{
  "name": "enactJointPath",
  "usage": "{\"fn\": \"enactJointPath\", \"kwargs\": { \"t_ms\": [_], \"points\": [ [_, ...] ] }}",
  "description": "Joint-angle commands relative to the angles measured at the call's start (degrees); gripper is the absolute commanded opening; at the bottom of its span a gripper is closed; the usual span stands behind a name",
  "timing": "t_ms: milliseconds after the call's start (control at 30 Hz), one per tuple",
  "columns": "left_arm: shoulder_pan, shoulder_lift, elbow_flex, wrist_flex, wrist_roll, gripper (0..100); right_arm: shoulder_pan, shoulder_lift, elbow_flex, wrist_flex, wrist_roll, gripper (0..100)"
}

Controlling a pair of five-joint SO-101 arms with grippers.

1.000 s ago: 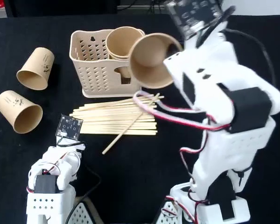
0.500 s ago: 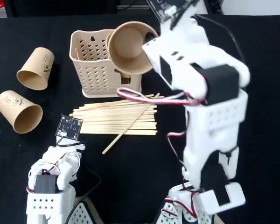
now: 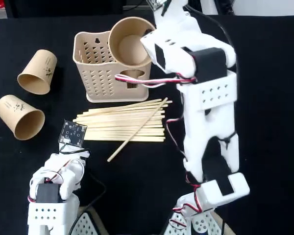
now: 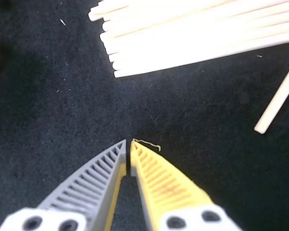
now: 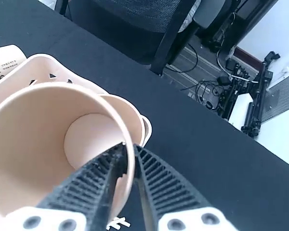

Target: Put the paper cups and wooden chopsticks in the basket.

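My right gripper [image 3: 148, 40] [image 5: 127, 153] is shut on the rim of a tan paper cup [image 3: 129, 42] [image 5: 48, 139], held tilted over the right end of the cream basket [image 3: 94, 68] [image 5: 36, 61]. Another cup [image 5: 140, 126] stands inside the basket just beneath it. Two more paper cups [image 3: 37, 71] [image 3: 19, 117] lie on their sides at the far left. A pile of wooden chopsticks [image 3: 121, 122] [image 4: 197, 38] lies in front of the basket, one stick [image 3: 137, 130] slanted across it. My left gripper [image 4: 129, 144] is shut and holds nothing, low over the black table near the stick ends.
The left arm [image 3: 56, 178] sits folded at the front left. The right arm's white body [image 3: 208, 112] rises over the table's right half. A black cloth [image 3: 264, 98] covers the table; a chair and cables [image 5: 221, 82] stand behind it.
The right arm swung left with the cup, from beside the basket's right edge to over the basket. The left arm kept still.
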Motion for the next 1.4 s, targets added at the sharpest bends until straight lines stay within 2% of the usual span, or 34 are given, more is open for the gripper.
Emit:
{"fn": "enactJointPath", "kwargs": {
  "t_ms": [0, 500, 1000, 1133, 1200, 1367],
  "points": [
    [0.22, -0.62, 0.92, -0.26, 0.09, 3, -0.62, 1.36, -2.24, -1.14, 0.09, 1.1],
    [0.22, -0.62, 0.92, -0.26, 0.09, 3, -0.88, -4.97, -1.89, -8.09, 0.0, 1.1],
    [0.22, -0.62, 0.92, -0.35, 0.09, 3, -0.62, 5.67, -1.8, -9.32, 0.0, 1.1],
    [0.22, -0.62, 0.92, -0.35, 0.09, 3, -0.88, 6.9, -2.24, -6.42, 0.09, 1.6],
    [0.22, -0.62, 0.92, -0.35, 0.09, 3, -0.88, 6.9, -2.24, -5.1, 0.09, 7.7],
    [0.22, -0.62, 0.92, -0.35, 0.09, 3, -0.88, 5.85, -2.33, -3.96, 1.23, 32.5]
  ]
}}
